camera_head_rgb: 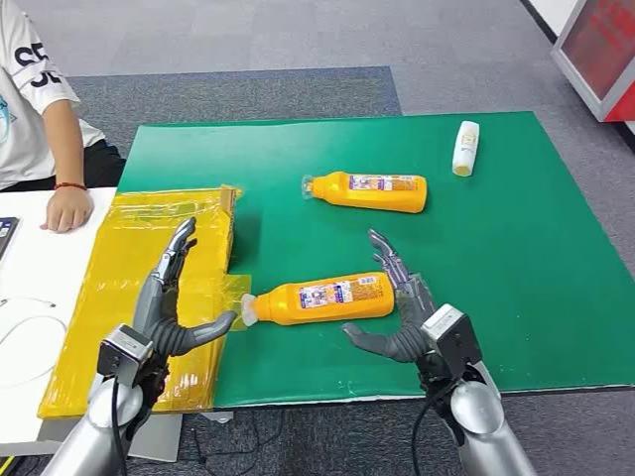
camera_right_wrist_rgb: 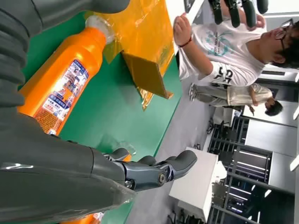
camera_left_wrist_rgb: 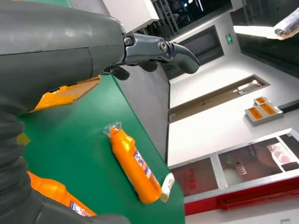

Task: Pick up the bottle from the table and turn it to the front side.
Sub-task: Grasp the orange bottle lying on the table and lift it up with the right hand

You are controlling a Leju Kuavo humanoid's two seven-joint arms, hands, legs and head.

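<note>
While both arms are reaching in from the near edge, the orange bottle [camera_head_rgb: 323, 298] is lying on its side on the green surface [camera_head_rgb: 524, 278], its clear-wrapped cap pointing toward the yellow taped sheet [camera_head_rgb: 135, 288] and its printed label facing up. The right hand [camera_head_rgb: 397, 307] is resting just beside the bottle's base end, fingers spread and grasping nothing; whether it is touching the bottle is hard to tell. The left hand [camera_head_rgb: 176, 297] is hovering over the yellow sheet, released too, with its thumb stretching toward the cap and stopping just short of it. A second orange bottle [camera_head_rgb: 368, 190] is lying farther back on the green surface, and a small white bottle [camera_head_rgb: 465, 148] is lying near the far edge. A person's hand [camera_head_rgb: 67, 208] is resting on the white table [camera_head_rgb: 30, 288] beside the sheet.
</note>
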